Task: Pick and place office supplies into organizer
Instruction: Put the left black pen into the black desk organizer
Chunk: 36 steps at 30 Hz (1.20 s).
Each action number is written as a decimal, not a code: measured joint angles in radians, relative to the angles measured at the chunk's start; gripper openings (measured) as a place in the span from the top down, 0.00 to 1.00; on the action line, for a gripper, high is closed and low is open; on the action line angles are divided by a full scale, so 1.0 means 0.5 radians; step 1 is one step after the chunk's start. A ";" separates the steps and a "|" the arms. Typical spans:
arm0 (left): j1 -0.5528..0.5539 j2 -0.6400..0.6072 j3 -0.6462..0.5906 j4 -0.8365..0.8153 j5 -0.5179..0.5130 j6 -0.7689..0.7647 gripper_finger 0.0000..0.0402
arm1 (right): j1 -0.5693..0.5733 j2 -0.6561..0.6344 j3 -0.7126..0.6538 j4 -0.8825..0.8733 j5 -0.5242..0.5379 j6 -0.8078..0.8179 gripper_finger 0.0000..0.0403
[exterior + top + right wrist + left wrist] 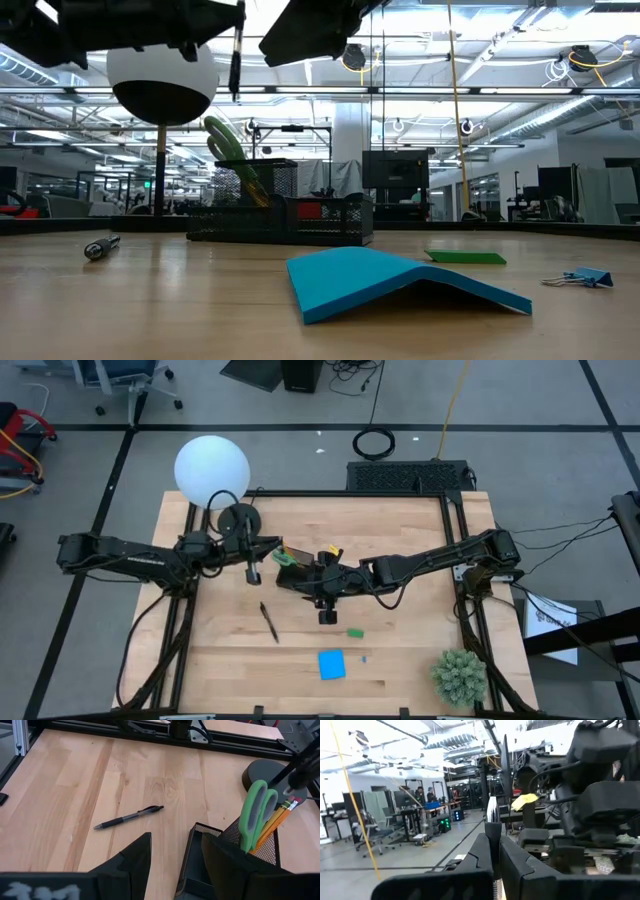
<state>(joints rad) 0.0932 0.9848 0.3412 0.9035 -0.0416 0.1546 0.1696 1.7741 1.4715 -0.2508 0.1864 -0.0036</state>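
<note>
My left gripper (493, 851) is shut on a dark pen (492, 815), held in the air just left of the organizer (292, 563). The black mesh organizer (220, 857) has green-handled scissors (255, 810) and pencils (280, 815) standing in its upright compartment. My right gripper (172, 855) hovers open above the organizer's near right side, with nothing between its fingers. A second dark pen (269, 622), a green eraser (355, 632) and a blue sticky-note pad (332, 664) lie on the table. My left gripper pinches the pen's barrel (493, 827) between its two fingers (479, 857). The fingers come about level from the table's left and lie across the pen. The pen (236, 60) stands nearly upright in the hold, lifted clear of the table.
A lamp with a white globe (211, 470) and round black base (238, 518) stands at the far left, close to my left arm. A potted plant (460, 675) sits at the near right corner. A small binder clip (578, 277) lies by the pad.
</note>
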 joint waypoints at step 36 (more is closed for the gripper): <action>0.184 0.918 -0.001 0.675 0.269 -0.192 0.99 | 0.000 0.000 0.000 -0.001 -0.002 0.000 0.59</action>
<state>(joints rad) 0.1852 1.4439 0.3408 1.2409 0.0928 0.0585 0.1696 1.7741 1.4715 -0.2512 0.1856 -0.0036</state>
